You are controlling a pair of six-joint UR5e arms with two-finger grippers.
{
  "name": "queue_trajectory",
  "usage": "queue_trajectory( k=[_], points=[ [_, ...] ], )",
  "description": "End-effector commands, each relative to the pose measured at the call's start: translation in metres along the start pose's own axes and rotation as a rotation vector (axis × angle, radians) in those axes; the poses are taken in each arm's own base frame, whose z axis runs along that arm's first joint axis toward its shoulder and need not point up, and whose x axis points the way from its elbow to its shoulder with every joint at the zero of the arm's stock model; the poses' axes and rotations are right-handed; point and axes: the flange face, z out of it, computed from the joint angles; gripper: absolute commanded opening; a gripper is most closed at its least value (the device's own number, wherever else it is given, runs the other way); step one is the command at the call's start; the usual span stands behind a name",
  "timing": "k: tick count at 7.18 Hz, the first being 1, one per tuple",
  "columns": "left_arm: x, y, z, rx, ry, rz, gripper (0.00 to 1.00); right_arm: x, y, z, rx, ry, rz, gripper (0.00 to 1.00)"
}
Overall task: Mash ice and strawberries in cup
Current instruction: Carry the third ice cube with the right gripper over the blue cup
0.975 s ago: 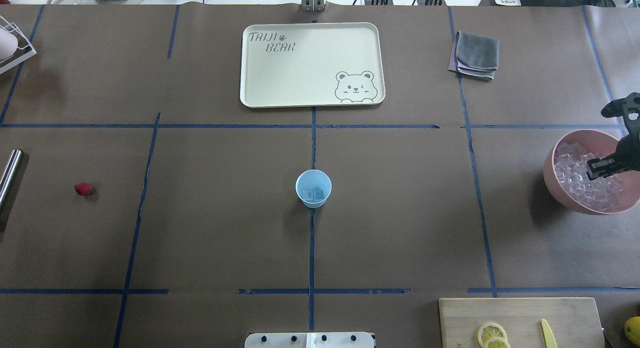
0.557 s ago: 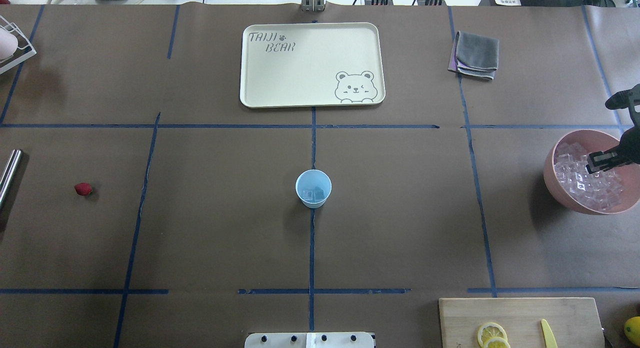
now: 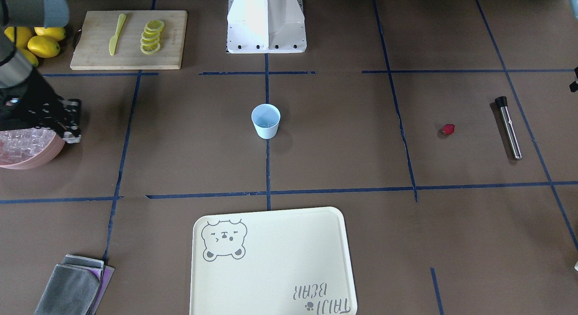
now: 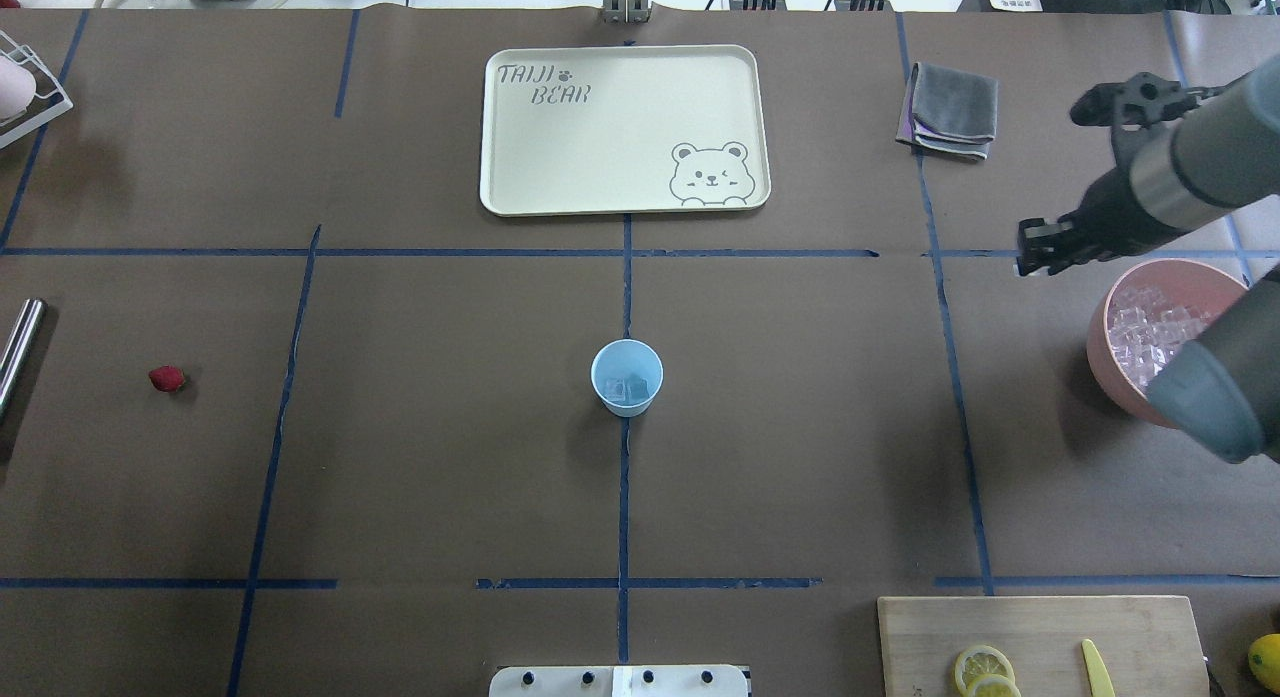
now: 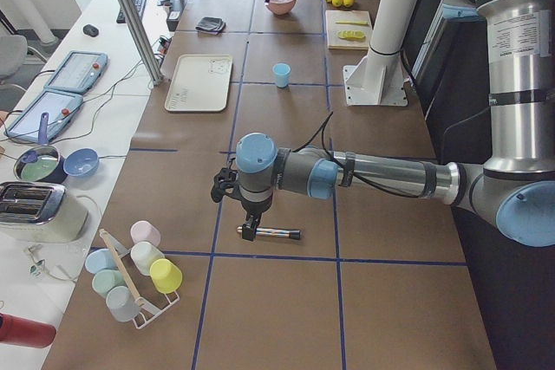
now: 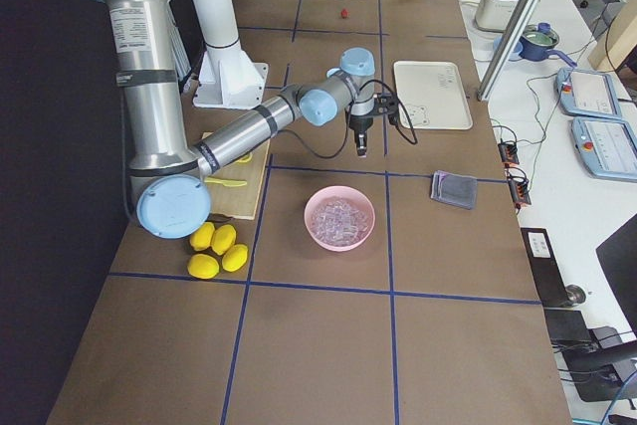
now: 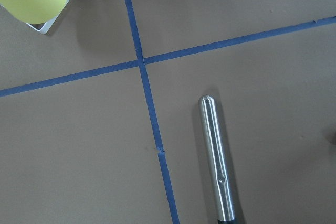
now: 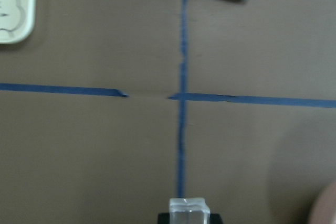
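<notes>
Ice cube [image 8: 189, 209] clamped in R end effector [image 4: 1034, 256], L end effector [image 5: 249, 232] open and empty

Right arm [image 4: 1190, 177]: enters over the table's right end, with the forearm angled toward the far edge and the wrist turned down. Right gripper [image 4: 1032, 260]: points straight down, raised clear of the table surface, near the right end. Its jaws are clamped on one ice cube [image 8: 189, 211], which sits between the fingertips.

Left arm [image 5: 381, 175]: stretched out nearly level, well above the table's left end. Left gripper [image 5: 250, 230]: hangs downward from the wrist, with its tips well clear of the surface. The jaws are wide open and empty.
</notes>
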Motion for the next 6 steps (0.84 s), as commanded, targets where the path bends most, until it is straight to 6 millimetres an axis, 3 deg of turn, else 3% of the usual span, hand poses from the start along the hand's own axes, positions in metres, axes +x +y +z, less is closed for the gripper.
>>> queue_trajectory(
  k=[1,2,3,4,5,6],
  points=[
    [0.001,0.000,-0.001,0.001,0.000,0.002,1.00,-0.188,0.026,-0.019,-0.029,-0.004,0.084,0.06],
    [0.001,0.000,-0.001,0.002,0.000,0.002,1.00,-0.242,0.046,-0.024,-0.020,-0.006,0.121,0.07],
    [0.000,0.000,0.000,0.000,0.000,0.001,1.00,-0.287,0.064,-0.016,-0.013,-0.011,0.153,0.07],
    [-0.001,0.000,0.001,-0.002,-0.001,-0.001,1.00,-0.326,0.069,-0.002,0.004,0.008,0.168,0.08],
    [-0.001,0.000,0.001,-0.003,0.000,-0.002,1.00,-0.354,0.066,0.009,-0.001,0.023,0.181,0.08],
    [-0.001,0.001,0.002,-0.004,0.000,-0.004,1.00,-0.362,0.073,0.019,-0.010,0.035,0.185,0.08]
  ],
)
